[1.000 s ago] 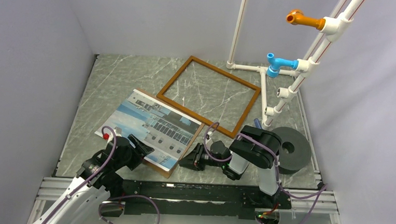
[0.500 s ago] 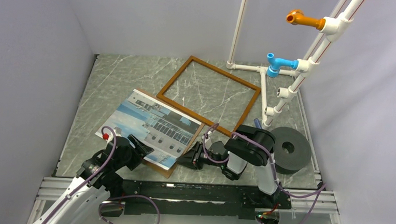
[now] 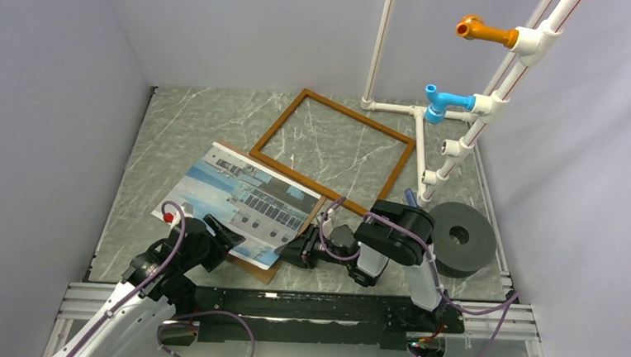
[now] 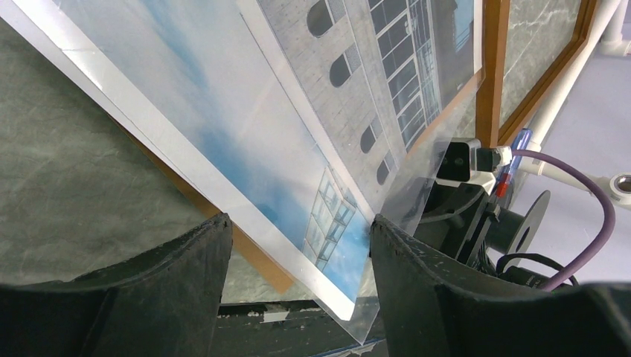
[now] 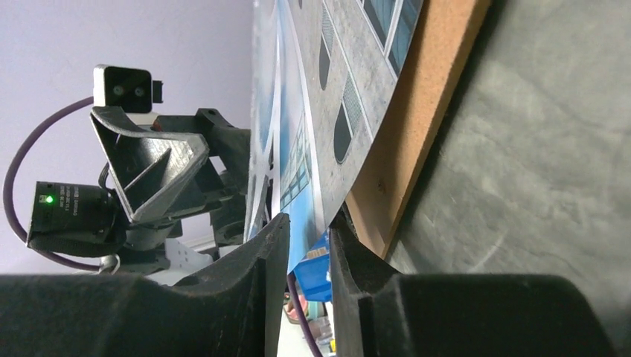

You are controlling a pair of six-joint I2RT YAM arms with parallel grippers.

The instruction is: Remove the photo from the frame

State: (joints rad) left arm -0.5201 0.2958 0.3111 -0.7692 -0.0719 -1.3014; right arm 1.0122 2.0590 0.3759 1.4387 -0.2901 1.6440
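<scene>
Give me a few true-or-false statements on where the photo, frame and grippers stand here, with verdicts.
1. The frame is empty, the table showing through it. True.
2. The photo lies inside the frame. False: it lies beside it, nearer the arms.
3. The left gripper is shut. False: its fingers stand wide apart.
4. The photo's edge sits between the right gripper's fingers. True.

The photo (image 3: pixel 240 200) is lying on the counter (image 3: pixel 191 129), just before the frame (image 3: pixel 333 152); the disc (image 3: pixel 480 230) is sitting right of both.
</scene>
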